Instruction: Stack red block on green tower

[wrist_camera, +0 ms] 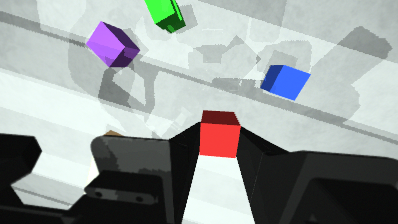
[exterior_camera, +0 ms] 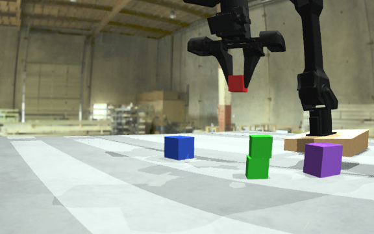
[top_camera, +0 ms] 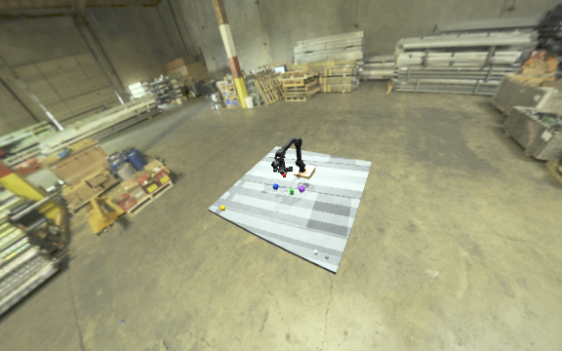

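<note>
Clenched on the red block (exterior_camera: 237,83), the jaws of the gripper (exterior_camera: 237,76) are seen pointing straight down, with the block pinched between the two fingertips and carried high above the striped mat (exterior_camera: 109,195). In the exterior view, from left to right, a blue block (exterior_camera: 179,147) is found resting on the mat, then the red block in the air above and slightly to its right, then the green tower (exterior_camera: 259,156), then a purple block (exterior_camera: 323,159), with a wooden base plate (exterior_camera: 352,140) behind the purple block. The robot arm (exterior_camera: 313,65) is mounted on that plate.

The green tower is made of two cubes, the upper one set slightly askew on the lower, and it is standing upright. The red block is held to the left of the tower and well above its top; no contact between them is seen. The blue block and the purple block are both well apart from the tower, one on each side.

In the wrist view the red block (wrist_camera: 220,138) is framed between the dark fingers, and beyond it, from left to right, the purple block (wrist_camera: 112,44), the green tower (wrist_camera: 165,14) and the blue block (wrist_camera: 285,81) are seen lying on the mat.

In the top view a small yellow object (top_camera: 222,208) is seen at the left corner of the mat, far from the arm.
</note>
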